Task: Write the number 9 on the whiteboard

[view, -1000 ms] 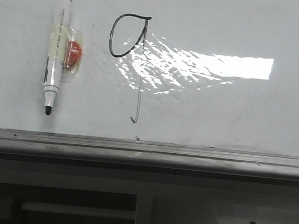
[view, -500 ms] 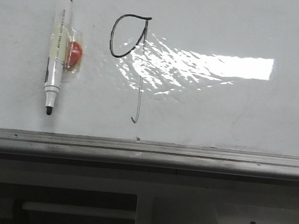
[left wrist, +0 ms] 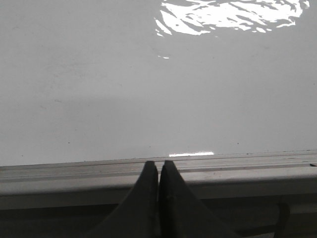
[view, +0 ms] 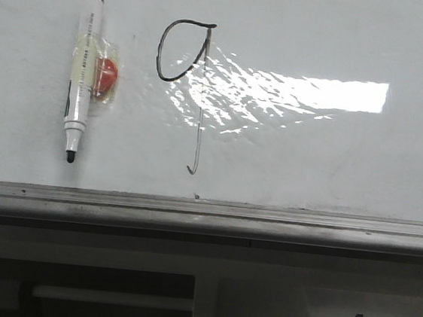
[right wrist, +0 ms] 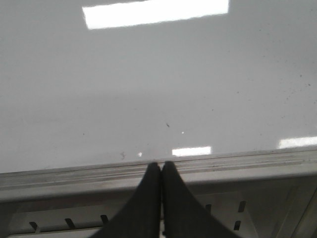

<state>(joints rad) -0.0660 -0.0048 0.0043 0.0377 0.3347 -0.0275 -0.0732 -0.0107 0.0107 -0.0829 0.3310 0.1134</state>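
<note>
On the whiteboard [view: 333,156] a marker [view: 81,77] lies at the left, tip toward the metal edge. Just right of it stands the number 9 [view: 183,80], finished. Left end effector [left wrist: 158,168] and right end effector [right wrist: 161,171] are both clenched, empty, over the board edge.

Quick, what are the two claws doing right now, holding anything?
Left gripper: closed, holding nothing.
Right gripper: closed, holding nothing.

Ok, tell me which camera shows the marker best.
The front view: the marker lies whole on the whiteboard, tip toward the edge strip, left of the number 9. Neither wrist view shows it, only bare board.
</note>
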